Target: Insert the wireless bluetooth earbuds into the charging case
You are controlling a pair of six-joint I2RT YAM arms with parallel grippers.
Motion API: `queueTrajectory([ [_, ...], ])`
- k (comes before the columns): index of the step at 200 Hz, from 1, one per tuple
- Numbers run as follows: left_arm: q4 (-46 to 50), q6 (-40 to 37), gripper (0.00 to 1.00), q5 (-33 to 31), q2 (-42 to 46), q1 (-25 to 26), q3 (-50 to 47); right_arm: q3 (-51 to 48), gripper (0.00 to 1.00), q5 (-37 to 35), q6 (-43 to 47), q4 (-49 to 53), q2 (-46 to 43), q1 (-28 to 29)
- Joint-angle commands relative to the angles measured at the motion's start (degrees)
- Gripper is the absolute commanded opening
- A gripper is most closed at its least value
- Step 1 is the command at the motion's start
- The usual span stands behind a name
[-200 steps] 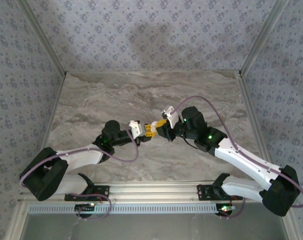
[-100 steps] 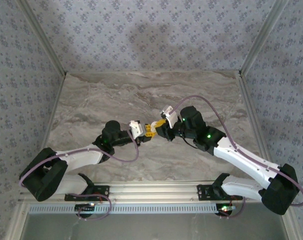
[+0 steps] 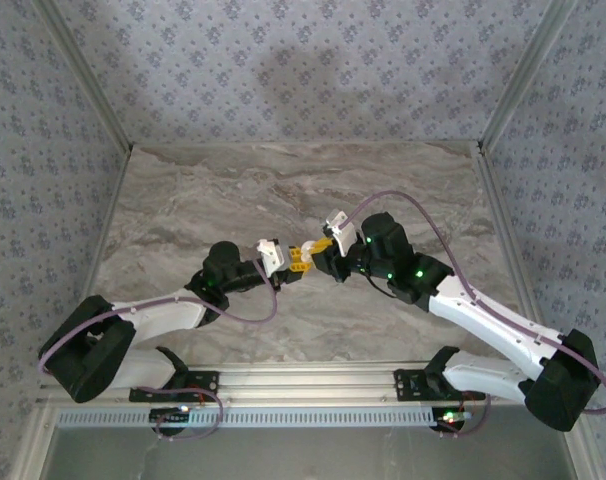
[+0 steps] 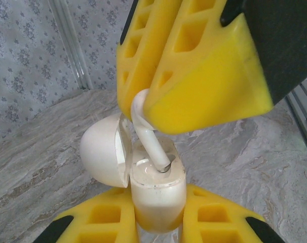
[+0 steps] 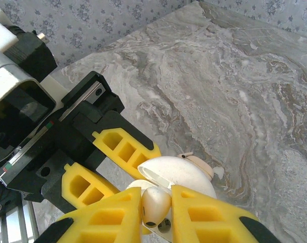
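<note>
Desk (image 3: 383, 190): grey marbled top, walled on three sides by blue-grey flowered paper (image 3: 283, 70), with a metal rail (image 3: 313, 378) along its near edge. We list the rest from that edge outward, placing each entry by the charging case.

1. Left arm (image 3: 153, 315): white and black, reaching in from the near left of the case. The left jaws are closed on the charging case (image 4: 156, 200), with the yellow left fingers (image 4: 90, 225) pressed against either side of its lower body.

2. Right arm (image 3: 483, 320): white and black, coming in from the near right of the case, with a mauve cable (image 3: 403, 196) looping over it.

3. Charging case: pale cream, rounded and held upright. Its domed lid (image 4: 100, 154) is swung open, to the left of the body as the left wrist camera sees it.

4. Earbud (image 4: 149, 139): white, with a stem. The stem's tip is down in the open mouth of the case and its head is above and off to one side, the stem leaning. The right jaws are closed on that head, with a yellow right finger (image 5: 103, 220) on either side of it. We cannot tell whether a second one already sits inside the case.

5. Beyond the case, the marbled top runs on to the back wall.
</note>
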State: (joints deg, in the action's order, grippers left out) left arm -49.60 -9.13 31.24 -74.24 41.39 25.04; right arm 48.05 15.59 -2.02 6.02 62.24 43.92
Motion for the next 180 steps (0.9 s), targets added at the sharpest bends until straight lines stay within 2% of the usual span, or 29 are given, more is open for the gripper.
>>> queueTrajectory([
  [1, -5.9, 0.6, 0.11, -0.1, 1.3, 0.3, 0.4, -0.6, 0.19, -1.8, 1.3, 3.3, -0.9, 0.4],
  [79, -2.1, -5.4, 0.11, -0.5, 1.6, 1.0, 0.5, 0.0, 0.19, -3.1, 4.0, 4.7, -1.0, 1.3],
  [180, 0.3, -8.3, 0.11, 1.8, 2.3, 1.0, 0.9, 2.0, 0.2, 1.7, 22.3, 10.6, -1.3, 1.3],
])
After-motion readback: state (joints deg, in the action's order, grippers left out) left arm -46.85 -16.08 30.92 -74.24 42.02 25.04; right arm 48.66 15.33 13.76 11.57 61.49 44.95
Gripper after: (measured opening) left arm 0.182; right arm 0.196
